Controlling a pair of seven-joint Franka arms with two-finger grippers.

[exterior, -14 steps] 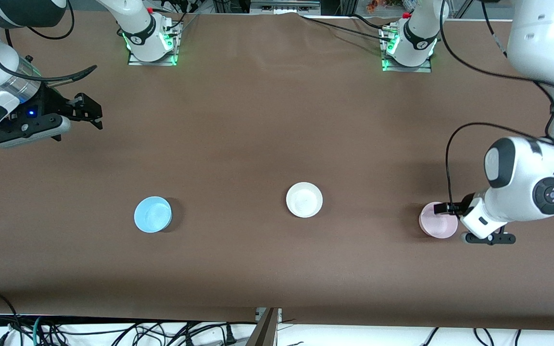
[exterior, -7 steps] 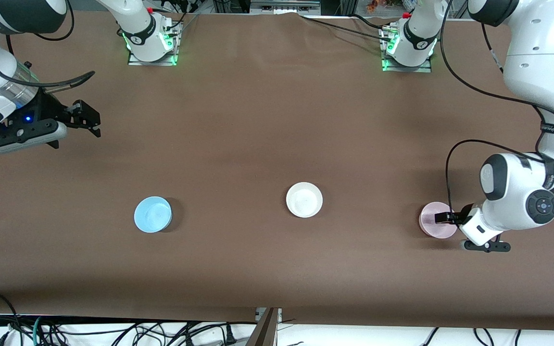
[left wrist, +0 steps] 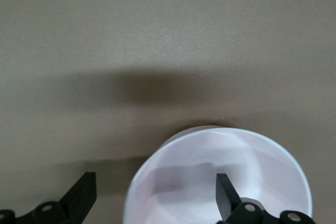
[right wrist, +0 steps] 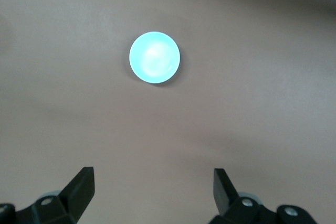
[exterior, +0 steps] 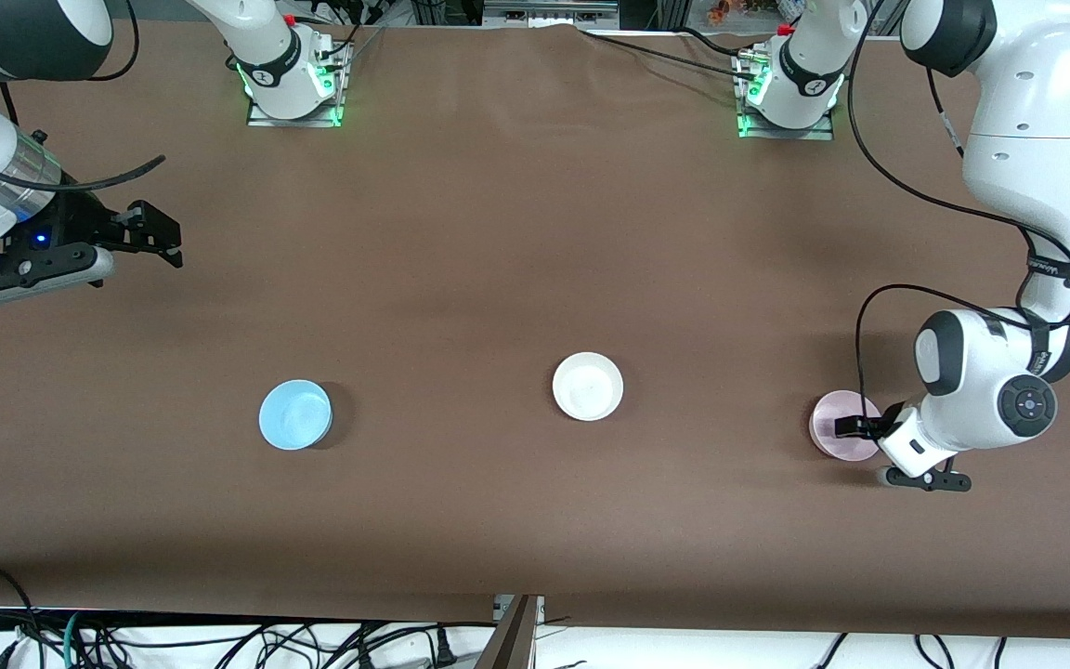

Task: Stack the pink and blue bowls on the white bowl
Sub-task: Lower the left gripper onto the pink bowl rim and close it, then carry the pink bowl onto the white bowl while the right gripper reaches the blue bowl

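Over the past second the left gripper (exterior: 855,429) has sunk lower onto the pink bowl (exterior: 837,418) while the right gripper (exterior: 156,234) has drawn back toward its own end of the table. In the front view, the white bowl (exterior: 588,386) sits mid-table as the landmark: the pink bowl lies well apart from it toward the left arm's end, slightly nearer the camera, and the blue bowl (exterior: 294,414) lies well apart toward the right arm's end, also slightly nearer the camera. None is stacked yet. The right arm waits high over bare table (exterior: 498,232), farther from the camera than the white bowl. In the left wrist view, the left gripper's fingers are spread wide and hold nothing; one fingertip (left wrist: 227,192) is inside the pink bowl (left wrist: 262,161), the other (left wrist: 81,192) outside it over the table, so they straddle the rim. In the right wrist view, the right gripper (right wrist: 152,195) shows its fingers parted and empty, with the blue bowl (right wrist: 155,57) well off. The risk from here, as a judgement: a thin, sloped rim pinched off-centre could slip or tip the light bowl, or skid it away from the white bowl.
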